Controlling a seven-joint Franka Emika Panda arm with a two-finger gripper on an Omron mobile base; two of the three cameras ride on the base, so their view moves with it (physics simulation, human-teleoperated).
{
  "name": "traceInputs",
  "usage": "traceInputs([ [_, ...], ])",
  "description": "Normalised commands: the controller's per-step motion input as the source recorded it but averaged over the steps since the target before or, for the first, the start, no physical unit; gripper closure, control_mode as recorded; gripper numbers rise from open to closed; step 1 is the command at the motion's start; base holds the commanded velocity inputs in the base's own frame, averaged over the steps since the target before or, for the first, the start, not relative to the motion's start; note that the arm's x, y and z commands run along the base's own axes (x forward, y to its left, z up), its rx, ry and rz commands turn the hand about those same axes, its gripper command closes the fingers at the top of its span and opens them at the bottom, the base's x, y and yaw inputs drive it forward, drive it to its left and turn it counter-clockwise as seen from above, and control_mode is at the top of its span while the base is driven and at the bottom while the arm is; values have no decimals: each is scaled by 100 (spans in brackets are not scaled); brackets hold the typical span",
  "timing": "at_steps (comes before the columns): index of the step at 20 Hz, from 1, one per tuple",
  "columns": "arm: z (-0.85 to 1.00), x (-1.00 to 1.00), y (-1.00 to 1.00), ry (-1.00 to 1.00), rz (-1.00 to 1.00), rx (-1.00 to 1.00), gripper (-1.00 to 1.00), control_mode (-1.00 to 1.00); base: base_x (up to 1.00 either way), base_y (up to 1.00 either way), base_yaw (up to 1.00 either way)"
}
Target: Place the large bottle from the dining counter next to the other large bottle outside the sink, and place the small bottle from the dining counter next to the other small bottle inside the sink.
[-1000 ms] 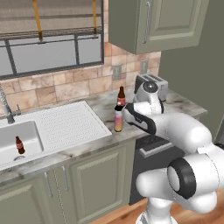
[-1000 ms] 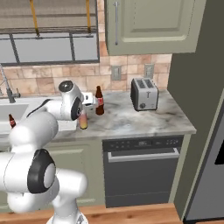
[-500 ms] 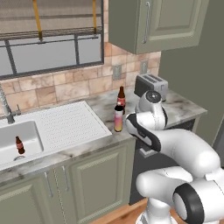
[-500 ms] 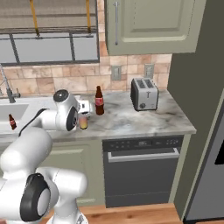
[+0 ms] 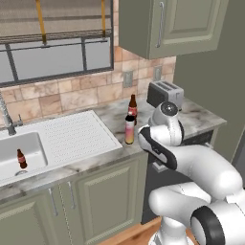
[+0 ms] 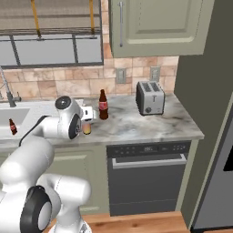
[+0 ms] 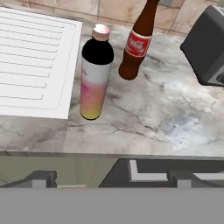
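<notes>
Large bottle from the dining counter (image 7: 94, 83): placement under inspection, working outward from my own fingers.

Nearest, my gripper (image 7: 111, 177) is hanging over the front edge of the worktop. My fingertips (image 7: 41, 177) are standing spread wide apart and are gripping nothing.

Next out, the large bottle is standing upright on the marble worktop (image 7: 144, 127), outside the sink (image 5: 36, 153). It is sitting just beside the corner of the white drainboard (image 7: 35, 61), and its base is not touching the drainboard's lip. No part of me is touching it.

Just behind it, the other large bottle (image 7: 138, 43), brown with a red label, is also standing upright. The two are sitting close together with a narrow gap showing between them. I am judging this half of the task as met.

Further off, the toaster (image 7: 205, 48) is sitting well apart to one side. In the left base view, a small dark bottle (image 5: 20, 158) is standing inside the sink basin near the tap (image 5: 5, 117).

Recommendation: I am advising a straight pull-back along my own axis, fingers kept spread, with no sideways sweep until I am clear. The tall bottle is looking easy to tip and would likely knock its neighbour. Fetching the small bottle from the dining counter comes after that.
</notes>
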Motion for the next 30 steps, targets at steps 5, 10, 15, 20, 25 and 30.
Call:
traceInputs([
  [5,0,1,-2,0,0,7,-100,-100,0,0,0],
  [10,0,3,0,1,0,8,-100,-100,0,0,0],
  [15,0,1,0,1,0,3,-100,100,0,0,0],
  [20,0,0,0,0,0,0,-100,100,-39,0,0],
  [25,0,0,0,0,0,0,-100,100,-45,0,0],
  [30,0,0,0,0,0,0,-100,100,-27,0,-3],
])
